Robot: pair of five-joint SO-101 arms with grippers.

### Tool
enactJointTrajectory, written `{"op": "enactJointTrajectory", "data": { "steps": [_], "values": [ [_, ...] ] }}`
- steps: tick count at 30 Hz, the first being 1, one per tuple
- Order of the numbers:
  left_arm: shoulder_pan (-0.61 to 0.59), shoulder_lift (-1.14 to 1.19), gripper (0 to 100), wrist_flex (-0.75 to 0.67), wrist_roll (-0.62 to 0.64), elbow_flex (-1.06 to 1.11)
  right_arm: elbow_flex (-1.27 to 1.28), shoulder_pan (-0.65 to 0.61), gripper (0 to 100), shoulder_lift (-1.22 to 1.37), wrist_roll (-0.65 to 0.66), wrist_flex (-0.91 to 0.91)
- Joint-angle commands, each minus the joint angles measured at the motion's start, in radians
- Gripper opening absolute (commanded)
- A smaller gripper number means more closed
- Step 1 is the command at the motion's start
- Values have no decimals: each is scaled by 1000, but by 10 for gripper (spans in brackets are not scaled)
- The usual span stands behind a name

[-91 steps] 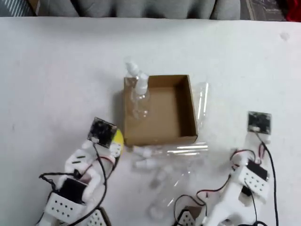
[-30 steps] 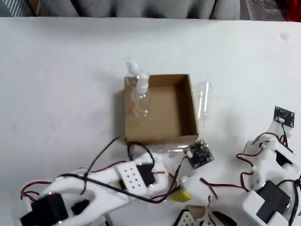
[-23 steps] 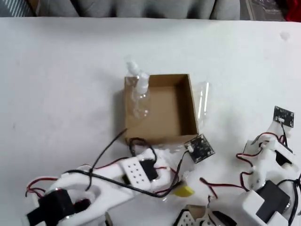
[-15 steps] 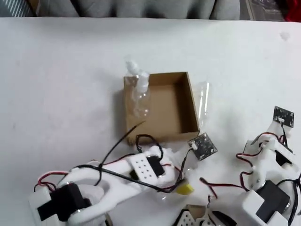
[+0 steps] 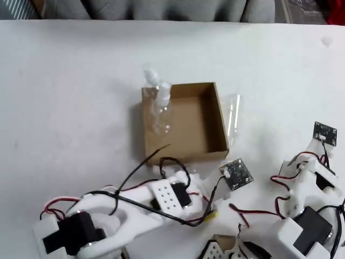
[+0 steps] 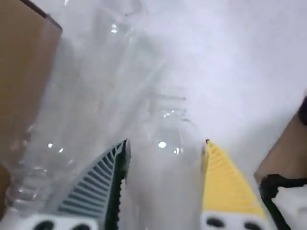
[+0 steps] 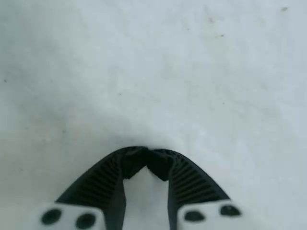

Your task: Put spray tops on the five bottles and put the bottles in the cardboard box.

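My left gripper (image 6: 166,143) stood spread around a clear bottle (image 6: 165,117) lying on the table (image 5: 81,81) just beside the cardboard box (image 5: 183,157) — light, thin-walled and slick, I judged, so best squeezed gently across its body. The right gripper (image 7: 146,155) was clenched on nothing.

Worktop (image 5: 64,81): white, matt, evenly lit, one small pale speck (image 5: 325,41) near far right corner. Beyond far edge: grey cushioned seat (image 5: 178,9); striped fabric (image 5: 16,8) at left; dark patterned surface (image 5: 302,9) at right
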Motion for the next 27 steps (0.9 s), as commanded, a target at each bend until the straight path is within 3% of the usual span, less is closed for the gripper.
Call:
{"op": "enactJointTrajectory", "data": {
  "steps": [1,7,10,22,27],
  "values": [
    [16,-25,21,115,0,-41,-32,-31,17,99,11,-15],
    [5,-260,21,324,0,-46,-32,-30,17,99,11,-15],
    [-61,-407,21,454,0,-46,-32,-30,17,101,11,-15],
    [-527,-865,21,796,0,-37,-32,-28,17,101,11,-15],
    [-774,-957,21,787,-26,66,-32,-27,17,101,11,-15]
  ]
}}
